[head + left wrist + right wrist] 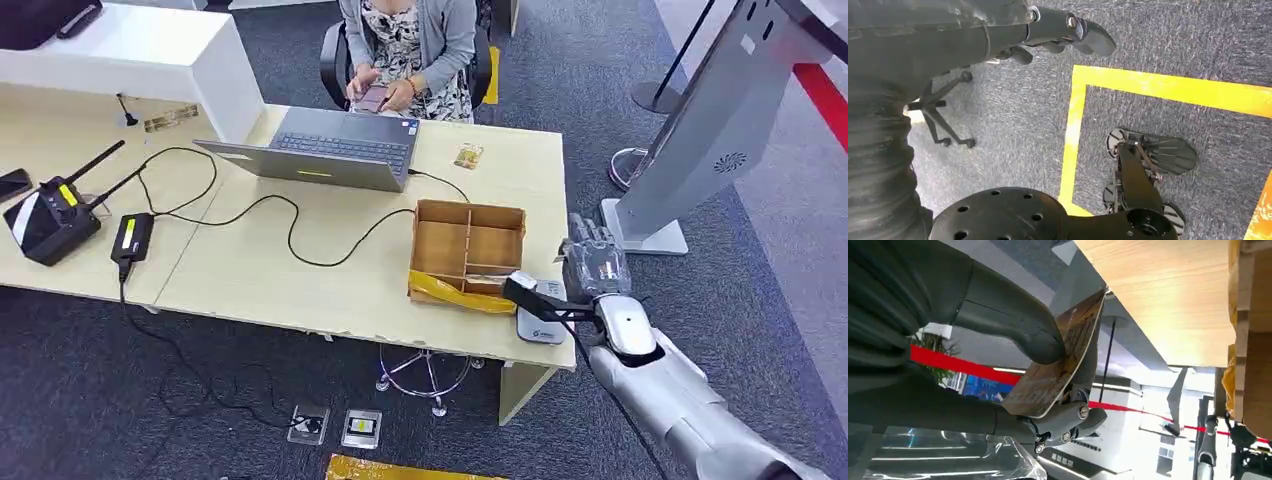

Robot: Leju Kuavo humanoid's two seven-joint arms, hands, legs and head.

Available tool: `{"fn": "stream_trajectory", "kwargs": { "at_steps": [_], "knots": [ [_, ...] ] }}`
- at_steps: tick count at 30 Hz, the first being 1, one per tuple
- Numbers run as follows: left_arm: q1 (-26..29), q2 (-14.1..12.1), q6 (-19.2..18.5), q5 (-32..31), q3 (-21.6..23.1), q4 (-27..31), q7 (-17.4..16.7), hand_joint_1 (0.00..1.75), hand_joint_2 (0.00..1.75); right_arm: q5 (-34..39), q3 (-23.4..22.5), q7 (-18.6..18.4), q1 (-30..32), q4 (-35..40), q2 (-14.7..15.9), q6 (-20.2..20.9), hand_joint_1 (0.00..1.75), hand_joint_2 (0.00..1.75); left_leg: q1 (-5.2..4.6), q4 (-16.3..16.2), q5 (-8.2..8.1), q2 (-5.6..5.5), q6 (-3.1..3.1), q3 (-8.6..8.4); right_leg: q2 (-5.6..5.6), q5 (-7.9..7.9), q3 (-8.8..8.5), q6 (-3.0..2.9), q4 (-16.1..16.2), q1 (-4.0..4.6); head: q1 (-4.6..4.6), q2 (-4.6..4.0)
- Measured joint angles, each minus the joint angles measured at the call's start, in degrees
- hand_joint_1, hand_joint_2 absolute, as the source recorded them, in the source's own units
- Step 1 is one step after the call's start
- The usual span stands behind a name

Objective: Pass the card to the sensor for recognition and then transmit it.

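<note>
From the head view we see our right robot hand [597, 268] at the table's [300, 270] five o'clock corner, the sensor [541, 312] just at its nine o'clock, while our left robot hand [1068, 32] hangs half-curled and empty over carpet [1013, 130], and the right wrist view shows the card [1060, 362] pinched under our thumb.

A silver right hand [597, 268] is hovering beside the table's [300, 270] corner, just above a white card reader [541, 318] lying next to a wooden divided box [468, 250]. Behind an open laptop [330, 148], a seated person [410, 50] is holding a phone.
</note>
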State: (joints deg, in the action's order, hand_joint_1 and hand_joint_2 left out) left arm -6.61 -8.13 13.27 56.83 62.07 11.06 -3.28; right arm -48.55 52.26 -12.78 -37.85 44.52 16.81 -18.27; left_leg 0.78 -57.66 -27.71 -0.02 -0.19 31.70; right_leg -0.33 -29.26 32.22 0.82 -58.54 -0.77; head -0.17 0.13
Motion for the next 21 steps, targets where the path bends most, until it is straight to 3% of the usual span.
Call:
{"fn": "stream_trajectory", "kwargs": {
  "at_steps": [11,21],
  "knots": [
    [0.02,0.31,0.37,0.02,-0.83,0.0,-0.72,0.0,1.75,3.04,1.9,-1.44,5.29,7.3,3.28,-2.45,1.75,1.75,0.0,0.01,-0.01,0.0,0.0,0.0,0.02,0.0,0.0,0.0,0.01,0.0,0.0,0.0],
    [0.01,0.61,0.77,0.46,-0.9,0.0,-1.27,0.0,1.75,4.31,3.78,-0.39,6.52,9.84,3.76,-2.93,1.75,1.75,0.0,0.01,-0.01,0.01,0.0,0.01,0.01,0.0,-0.01,0.0,0.0,0.0,0.0,0.0]
  ]
}}
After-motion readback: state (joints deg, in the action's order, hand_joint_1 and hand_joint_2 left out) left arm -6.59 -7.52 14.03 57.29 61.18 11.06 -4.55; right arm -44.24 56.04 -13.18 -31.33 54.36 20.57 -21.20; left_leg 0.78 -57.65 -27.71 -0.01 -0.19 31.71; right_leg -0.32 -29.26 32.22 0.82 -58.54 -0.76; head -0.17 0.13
